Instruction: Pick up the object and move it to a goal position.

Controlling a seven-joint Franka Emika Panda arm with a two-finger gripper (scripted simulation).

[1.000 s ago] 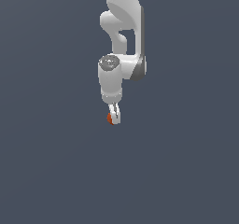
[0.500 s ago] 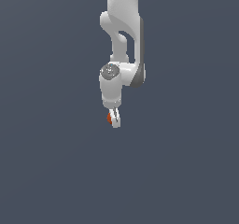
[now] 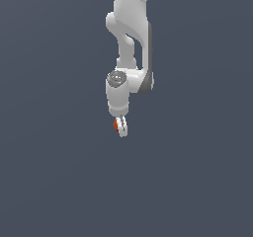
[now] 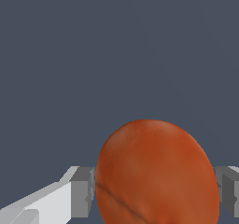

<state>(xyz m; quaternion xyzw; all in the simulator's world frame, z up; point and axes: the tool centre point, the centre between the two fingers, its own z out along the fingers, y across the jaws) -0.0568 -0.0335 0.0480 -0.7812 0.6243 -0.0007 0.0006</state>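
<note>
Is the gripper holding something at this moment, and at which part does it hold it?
No. The gripper is open around the orange-red ball. Its two grey finger pads stand open at the ball's opposite sides, about at its widest part.

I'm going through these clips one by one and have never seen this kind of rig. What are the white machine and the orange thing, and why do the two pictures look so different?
These are simulator renders. The white machine is a robot arm, seen in part by a camera off the arm. At its lower end is the gripper, whose jaws are open around a small orange-red ball. The other picture comes from a camera on the wrist, so the same ball looks huge, between two grey pads. Everything else is plain dark grey; no surface or other object can be made out.
</note>
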